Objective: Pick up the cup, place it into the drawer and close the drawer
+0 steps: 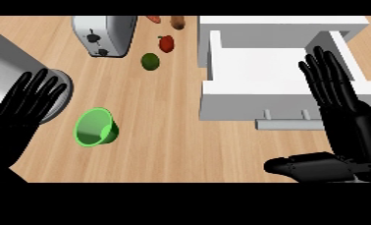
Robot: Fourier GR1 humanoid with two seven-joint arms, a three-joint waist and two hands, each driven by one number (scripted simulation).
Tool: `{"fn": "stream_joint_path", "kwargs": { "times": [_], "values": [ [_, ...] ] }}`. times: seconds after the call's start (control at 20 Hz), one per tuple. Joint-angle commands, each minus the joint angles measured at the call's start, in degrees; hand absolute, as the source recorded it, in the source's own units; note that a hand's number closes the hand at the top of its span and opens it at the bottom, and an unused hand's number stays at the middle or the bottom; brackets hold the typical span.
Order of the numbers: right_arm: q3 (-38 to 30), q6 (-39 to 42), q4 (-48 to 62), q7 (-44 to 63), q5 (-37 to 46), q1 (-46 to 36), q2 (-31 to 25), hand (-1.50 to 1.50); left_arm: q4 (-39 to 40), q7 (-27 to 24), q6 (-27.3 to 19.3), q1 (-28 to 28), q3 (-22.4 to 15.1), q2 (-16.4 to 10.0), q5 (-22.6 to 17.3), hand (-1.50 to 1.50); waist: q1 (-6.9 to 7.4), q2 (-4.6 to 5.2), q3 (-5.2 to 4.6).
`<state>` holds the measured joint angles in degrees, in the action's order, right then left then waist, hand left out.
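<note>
Desk (167, 135), wood top. Back left: a silver toaster (105, 35). Right of it are a green round fruit (150, 61) and a small red vegetable (166, 42), with two orange-brown bits (177, 21) at the far edge. All sit well apart from the cup. A round grey metal thing (69, 98) at the left edge is partly covered by the left robot hand (29, 102); can't tell what it is.

Bare wood lies between the cup and the drawer front.

Cup (95, 127): bright green, translucent, on the desk front left. It lies tipped over, mouth toward the view's left, base toward the right. It's just beside the left robot hand, not touching it.

Drawer (214, 57): white, pulled open at the right, bar handle (290, 124) on its front. The inside shows plain white.

Left robot hand: fingers straight and spread, holding nothing. Right robot hand (339, 106): fingers straight, close together, over the drawer's right side, thumb out low, holding nothing.
</note>
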<state>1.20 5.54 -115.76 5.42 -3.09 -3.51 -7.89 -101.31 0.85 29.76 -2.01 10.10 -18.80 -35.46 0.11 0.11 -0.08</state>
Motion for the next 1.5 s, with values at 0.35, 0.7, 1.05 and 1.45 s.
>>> {"fn": "stream_joint_path", "kwargs": {
  "times": [0.35,0.7,1.05,1.45],
  "values": [
    [-2.9,2.8,4.9,-1.8,-1.1,-3.5,-1.0,-1.50,26.0,-10.0,9.6,8.2,4.4,-2.6,10.2,-1.50,-0.38,-0.05,0.05],
    [-8.1,5.4,9.9,-2.5,-4.7,-9.2,-3.9,-1.50,41.8,-21.8,9.1,11.8,5.1,-3.1,21.7,-1.50,-0.44,0.02,0.04],
    [-6.1,2.7,9.3,-2.4,-1.5,-9.8,-1.5,-1.50,55.7,-37.8,7.2,11.6,1.1,-1.3,33.7,-1.50,-0.51,0.06,0.01],
    [-7.8,4.8,8.7,1.3,-4.8,-12.1,-3.5,-1.50,77.5,-52.3,3.5,21.4,0.3,-3.6,39.9,-1.50,-1.19,0.25,-0.08]
  ]
}}
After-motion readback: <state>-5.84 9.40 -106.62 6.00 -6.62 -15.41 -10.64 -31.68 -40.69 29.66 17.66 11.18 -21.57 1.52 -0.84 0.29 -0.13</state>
